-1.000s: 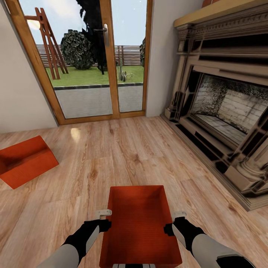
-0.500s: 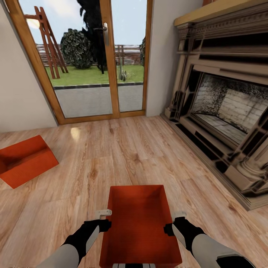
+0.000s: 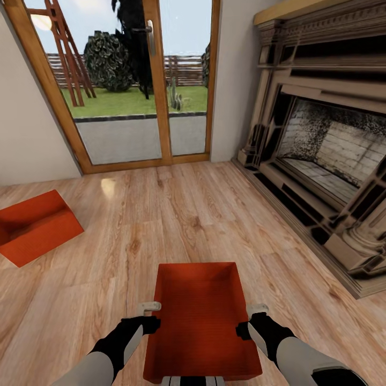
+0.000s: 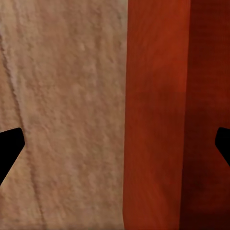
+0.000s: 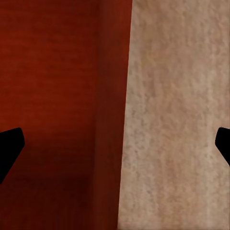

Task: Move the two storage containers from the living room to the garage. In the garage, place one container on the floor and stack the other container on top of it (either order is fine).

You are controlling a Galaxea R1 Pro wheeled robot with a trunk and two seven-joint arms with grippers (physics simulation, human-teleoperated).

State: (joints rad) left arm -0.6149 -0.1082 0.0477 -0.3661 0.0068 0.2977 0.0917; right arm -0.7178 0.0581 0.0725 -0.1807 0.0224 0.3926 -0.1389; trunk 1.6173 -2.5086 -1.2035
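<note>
Holding one empty storage container (image 3: 201, 321), second empty container (image 3: 35, 225) on wood floor (image 3: 203, 214)

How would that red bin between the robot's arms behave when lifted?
The storage container looks like stiff plastic, so it probably won't sag. Empty and shallow, it is likely light. Its smooth walls might slip between the left tool and right tool.

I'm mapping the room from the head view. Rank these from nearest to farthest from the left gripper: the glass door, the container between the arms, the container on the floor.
1. Container between the arms, right beside the left gripper.
2. Container on the floor, far to the left.
3. Glass door, straight ahead on the far wall.
</note>
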